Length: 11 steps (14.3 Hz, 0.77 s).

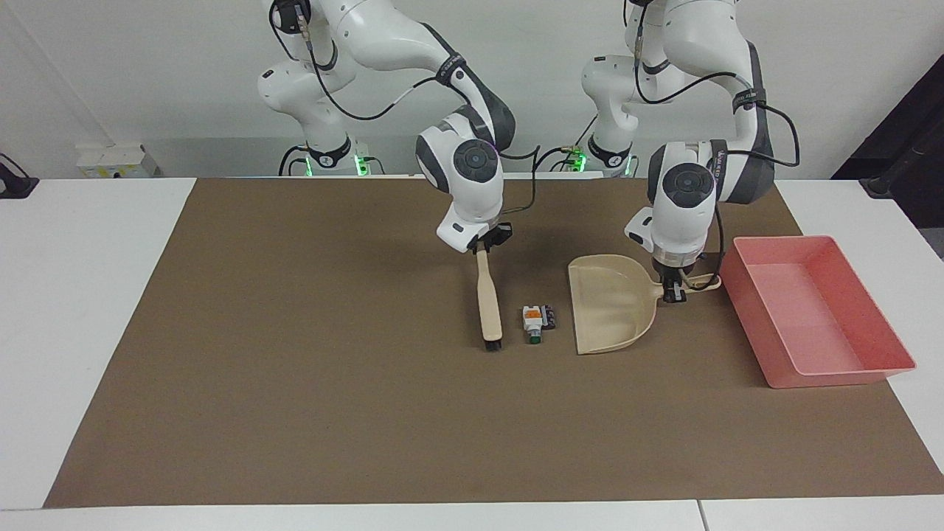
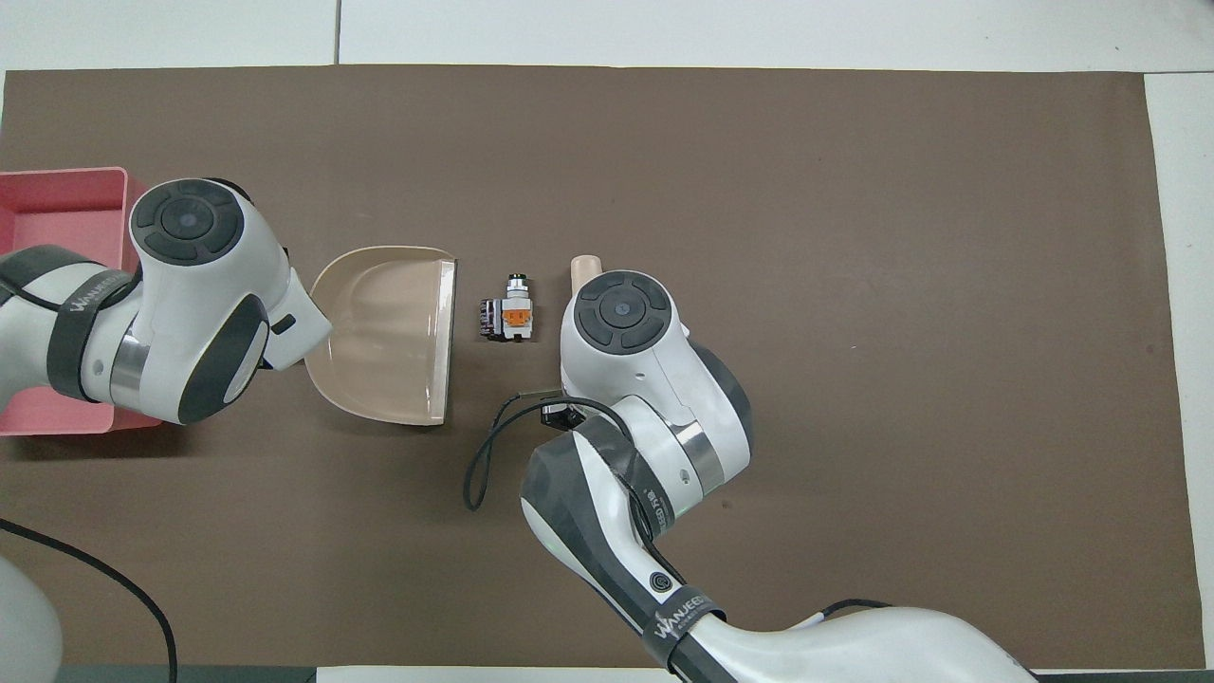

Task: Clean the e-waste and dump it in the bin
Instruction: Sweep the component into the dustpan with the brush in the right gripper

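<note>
- The right fingers (image 1: 493, 237) are clamped shut on the top of the brush (image 1: 489, 302) handle. The brush slants forward with its dark bristles down at the brown mat (image 1: 295, 369) on the counter.
- Seen from across the counter, the e-waste (image 1: 536, 318) lies on the mat at three o'clock from the bristles, just beside them. It is a white piece with an orange patch and a green tip, with a small black block against it.
- I'd say the sweep is the step in hand. The bristles should press flat on the mat and drag slowly toward three o'clock, so the scraps slide rather than flick away.
- The dustpan (image 1: 608, 306) sits at three o'clock from the e-waste, its open lip facing the scraps and near them. That lip wants to be tight to the mat, or the small block may slip under it.
- The left fingers (image 1: 671, 291) are closed on the dustpan's handle and should brace against the push.
- The bin (image 1: 782, 240), a pink tray, waits at three o'clock from that handle, near it and empty.
</note>
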Motion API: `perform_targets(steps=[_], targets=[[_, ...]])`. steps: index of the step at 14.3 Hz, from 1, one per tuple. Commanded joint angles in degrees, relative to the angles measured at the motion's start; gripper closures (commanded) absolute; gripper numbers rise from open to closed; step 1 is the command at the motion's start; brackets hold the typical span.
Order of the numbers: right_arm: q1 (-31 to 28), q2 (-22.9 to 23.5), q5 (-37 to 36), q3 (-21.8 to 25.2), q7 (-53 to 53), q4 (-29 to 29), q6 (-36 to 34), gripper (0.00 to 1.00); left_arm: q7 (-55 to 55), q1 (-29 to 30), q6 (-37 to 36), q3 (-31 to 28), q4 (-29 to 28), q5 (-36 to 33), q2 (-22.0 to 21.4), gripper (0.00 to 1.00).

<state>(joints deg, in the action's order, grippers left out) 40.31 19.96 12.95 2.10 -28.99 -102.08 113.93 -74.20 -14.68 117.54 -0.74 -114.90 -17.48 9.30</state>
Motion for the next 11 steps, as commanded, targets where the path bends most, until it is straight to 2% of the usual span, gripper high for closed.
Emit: perform_targets(steps=[1, 11], targets=[[0.56, 1.83, 2.16, 0.01, -1.51, 1.45, 1.90, 1.00, 1.34, -1.05, -1.26, -0.50, 1.61, -0.98, 1.16, 1.00], [0.65, 3.95, 2.87, -3.06, -5.46, 4.35, 4.80, 1.00, 3.01, -0.88, -0.64, -0.41, 1.52, -0.89, 1.16, 1.00]])
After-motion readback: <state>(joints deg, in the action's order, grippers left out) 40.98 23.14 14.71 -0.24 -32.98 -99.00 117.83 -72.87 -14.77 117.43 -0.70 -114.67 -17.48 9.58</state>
